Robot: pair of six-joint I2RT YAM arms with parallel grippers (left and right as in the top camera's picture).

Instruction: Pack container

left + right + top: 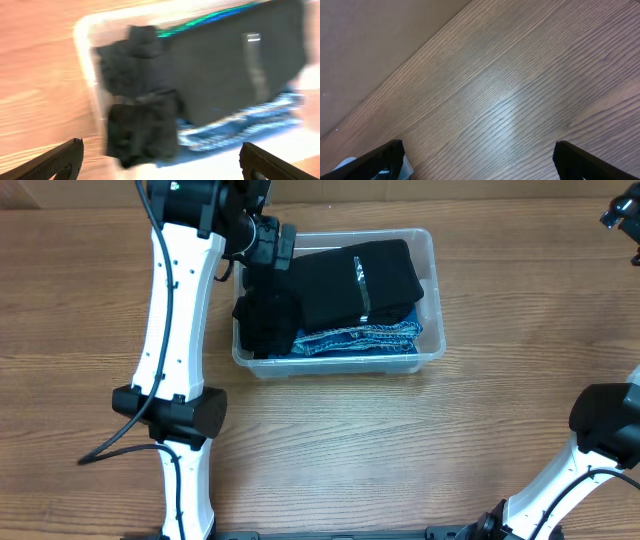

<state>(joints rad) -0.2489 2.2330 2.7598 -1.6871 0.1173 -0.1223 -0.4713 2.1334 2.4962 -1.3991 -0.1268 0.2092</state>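
The clear container sits at the back middle of the table. It holds folded blue jeans, a folded black garment on top, and a crumpled black cloth at its left end. My left gripper hovers over the container's back left corner, open and empty. In the blurred left wrist view, the container rim, black cloth and black garment lie below the spread fingers. My right gripper is open and empty over bare wood; only part of it shows at the overhead view's far right top.
The left arm's white link stretches from the front left to the container. The right arm's base stands at the front edge, right of the middle. A wall edge shows in the right wrist view.
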